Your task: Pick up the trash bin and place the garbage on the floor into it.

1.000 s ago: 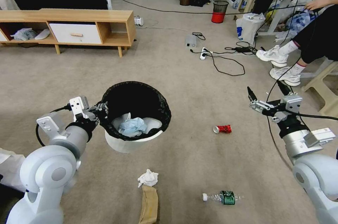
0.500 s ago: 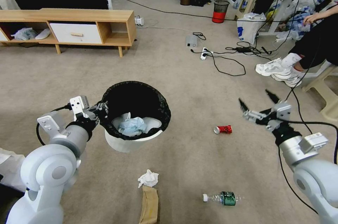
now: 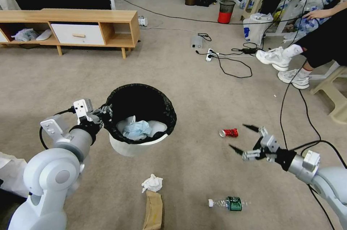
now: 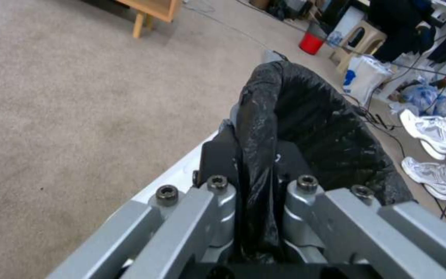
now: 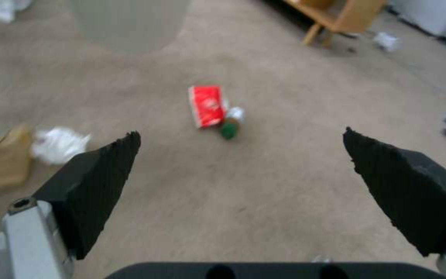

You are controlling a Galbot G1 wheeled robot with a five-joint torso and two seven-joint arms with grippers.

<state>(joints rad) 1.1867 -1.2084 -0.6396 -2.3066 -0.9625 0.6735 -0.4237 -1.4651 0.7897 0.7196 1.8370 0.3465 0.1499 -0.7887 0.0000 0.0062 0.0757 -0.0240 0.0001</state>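
Now the right gripper, jaws spread wide, has come down but is still well above the crushed red can on the carpet, poised for a pickup; the left gripper stays clamped on the trash bin rim, holding it aloft.

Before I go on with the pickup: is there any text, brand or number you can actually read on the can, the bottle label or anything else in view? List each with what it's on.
None can be read.
Crushed red can: white marks on the red, too blurred to read.
Bottle: green label, print too small.
White bag beyond the cables: blue marking, too small.
Trash bin, held by the left gripper, and the brown paper bag: no text visible.
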